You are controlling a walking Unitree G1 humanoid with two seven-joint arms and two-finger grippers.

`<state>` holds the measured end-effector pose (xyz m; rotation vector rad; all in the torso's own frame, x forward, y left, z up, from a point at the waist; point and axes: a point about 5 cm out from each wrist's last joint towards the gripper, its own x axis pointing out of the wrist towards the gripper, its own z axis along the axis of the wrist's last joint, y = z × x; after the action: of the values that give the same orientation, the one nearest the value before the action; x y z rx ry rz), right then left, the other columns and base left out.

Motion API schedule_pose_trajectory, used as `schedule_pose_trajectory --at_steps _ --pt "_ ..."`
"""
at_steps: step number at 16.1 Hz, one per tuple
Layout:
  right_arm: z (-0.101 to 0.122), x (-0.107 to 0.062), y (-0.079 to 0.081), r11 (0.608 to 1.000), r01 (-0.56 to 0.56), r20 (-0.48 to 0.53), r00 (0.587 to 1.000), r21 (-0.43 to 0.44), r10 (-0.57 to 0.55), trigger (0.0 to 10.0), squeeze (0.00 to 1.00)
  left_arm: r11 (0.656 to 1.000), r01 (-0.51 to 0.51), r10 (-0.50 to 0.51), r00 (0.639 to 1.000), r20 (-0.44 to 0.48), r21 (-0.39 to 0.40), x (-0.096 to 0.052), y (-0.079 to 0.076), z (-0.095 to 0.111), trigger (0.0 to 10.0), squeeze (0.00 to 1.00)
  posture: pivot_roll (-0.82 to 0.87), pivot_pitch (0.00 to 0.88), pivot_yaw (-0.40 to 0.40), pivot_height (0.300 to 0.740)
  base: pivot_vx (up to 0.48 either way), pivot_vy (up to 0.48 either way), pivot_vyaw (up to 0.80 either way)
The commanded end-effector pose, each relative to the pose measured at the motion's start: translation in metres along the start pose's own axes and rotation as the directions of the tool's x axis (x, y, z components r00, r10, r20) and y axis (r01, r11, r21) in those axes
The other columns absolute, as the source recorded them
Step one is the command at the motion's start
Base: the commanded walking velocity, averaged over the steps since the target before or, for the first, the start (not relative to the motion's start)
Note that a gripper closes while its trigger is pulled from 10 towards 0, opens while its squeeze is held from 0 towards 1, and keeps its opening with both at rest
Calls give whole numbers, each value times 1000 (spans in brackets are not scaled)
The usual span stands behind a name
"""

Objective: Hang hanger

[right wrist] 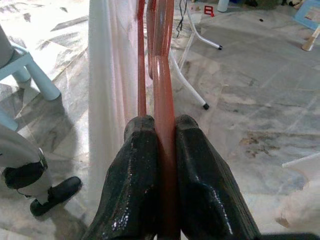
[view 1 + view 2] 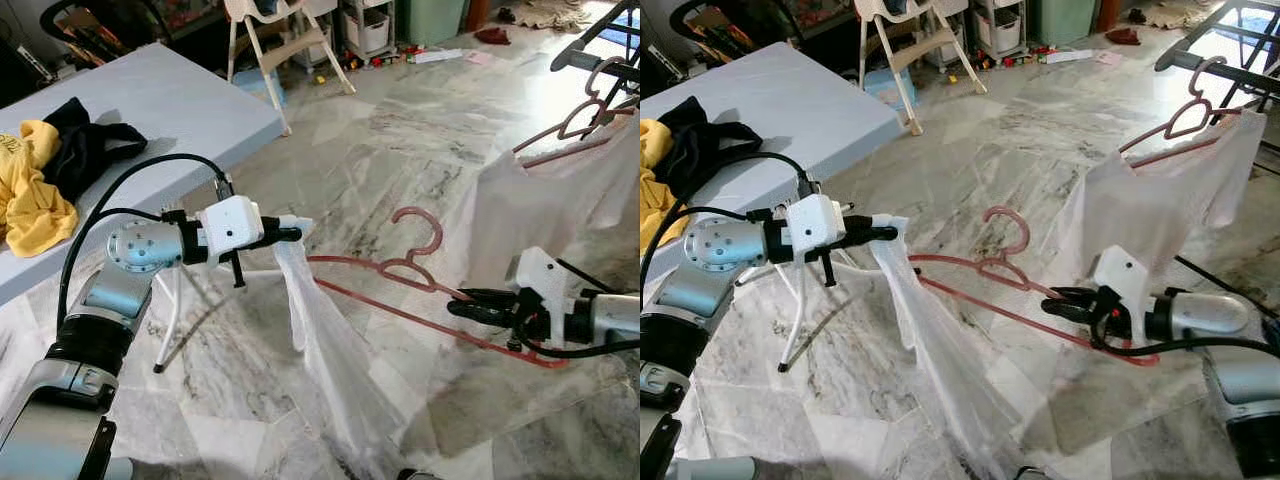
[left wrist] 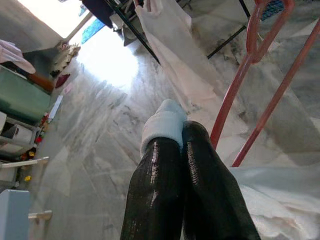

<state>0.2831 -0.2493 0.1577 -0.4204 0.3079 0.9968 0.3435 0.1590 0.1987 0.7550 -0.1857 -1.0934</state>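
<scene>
A red plastic hanger (image 2: 405, 268) hangs in the air over the marble floor, lying roughly flat with its hook pointing up. My right gripper (image 2: 462, 303) is shut on its right arm; the right wrist view has the red bar (image 1: 163, 75) pinched between both fingers. A thin white garment (image 2: 322, 345) drapes from my left gripper down toward the floor. My left gripper (image 2: 296, 235) is shut on the garment's top edge, and white cloth (image 3: 164, 125) sits between its fingertips. The dark drying rack (image 2: 598, 45) stands at the far right.
Another red hanger (image 2: 572, 128) with a white shirt (image 2: 540, 205) hangs on the rack. On my left stands a grey-blue table (image 2: 160, 100) with yellow and black clothes (image 2: 45, 165) and white legs (image 2: 172, 320). A high chair (image 2: 272, 45) and storage clutter stand behind.
</scene>
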Motion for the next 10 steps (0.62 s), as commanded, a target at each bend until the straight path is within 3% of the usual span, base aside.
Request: schedule_pose_trajectory --at_steps 1,6,10 --pt "-2 -11 -7 1000 20 -13 1000 -2 -20 10000 0 1000 8 -8 999 -41 4 -11 1 -4 10000 0 -78 140 144 740 0 0 0" --pt "-5 -21 -20 998 56 -68 996 -26 -57 10000 0 1000 16 -17 999 -47 -15 -15 2 -3 10000 0 -83 137 121 740 0 0 0" --pt "-5 -21 -20 998 56 -68 996 -26 -57 10000 0 1000 16 -17 999 -47 -15 -15 2 -3 10000 0 -83 137 121 740 0 0 0"
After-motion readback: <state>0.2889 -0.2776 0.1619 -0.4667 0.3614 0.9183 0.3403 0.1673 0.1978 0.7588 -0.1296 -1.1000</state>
